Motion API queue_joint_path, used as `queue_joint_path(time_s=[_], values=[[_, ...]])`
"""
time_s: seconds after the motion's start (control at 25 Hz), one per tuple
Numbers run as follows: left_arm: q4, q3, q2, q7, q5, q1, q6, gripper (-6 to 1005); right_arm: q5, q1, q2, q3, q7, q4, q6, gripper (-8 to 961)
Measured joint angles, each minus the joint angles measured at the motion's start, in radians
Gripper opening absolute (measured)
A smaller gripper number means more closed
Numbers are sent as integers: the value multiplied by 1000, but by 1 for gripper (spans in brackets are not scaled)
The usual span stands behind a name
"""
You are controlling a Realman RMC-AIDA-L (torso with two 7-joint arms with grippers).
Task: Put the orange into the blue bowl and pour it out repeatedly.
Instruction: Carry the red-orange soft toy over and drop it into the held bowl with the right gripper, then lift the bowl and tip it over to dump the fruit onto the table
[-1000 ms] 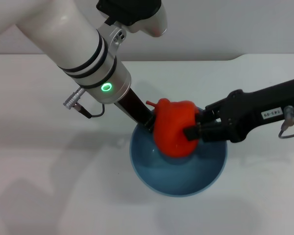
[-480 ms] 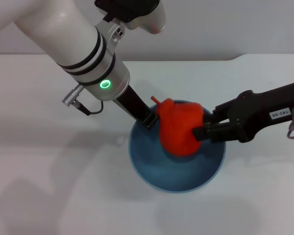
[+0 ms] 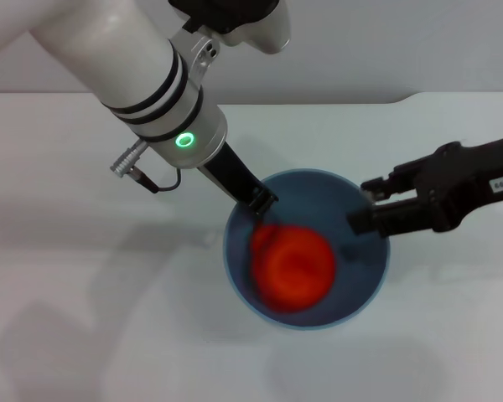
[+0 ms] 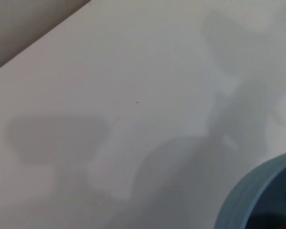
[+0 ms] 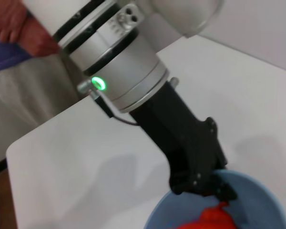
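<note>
Part open above the blue bowl's (image 3: pixel 362 289) right rim, my right gripper (image 3: pixel 362 203) holds nothing; my left gripper (image 3: pixel 262 203) pinches its far rim, the orange (image 3: pixel 292 266) inside.

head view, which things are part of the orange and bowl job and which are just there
Job:
- lumpy orange-red toy orange, inside the bowl
- round light-blue bowl
- left gripper, at the bowl's rim
- right gripper, open, over the bowl's edge

Just there:
- white table

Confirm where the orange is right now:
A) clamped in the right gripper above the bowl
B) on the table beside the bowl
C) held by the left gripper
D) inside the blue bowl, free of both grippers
D: the orange lies inside the blue bowl, while the open right gripper sits apart at the rim and the left gripper grips the far rim.
</note>
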Motion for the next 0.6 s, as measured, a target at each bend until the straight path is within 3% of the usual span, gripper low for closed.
queue_joint_path(time_s=[0.28, 0.6], values=[[0, 9, 0, 4, -1, 16, -51, 0, 43, -27, -2, 189, 26, -10, -17, 482], [52, 31, 10, 30, 1, 134, -354, 0, -100, -99, -16, 424, 34, 29, -90, 535]])
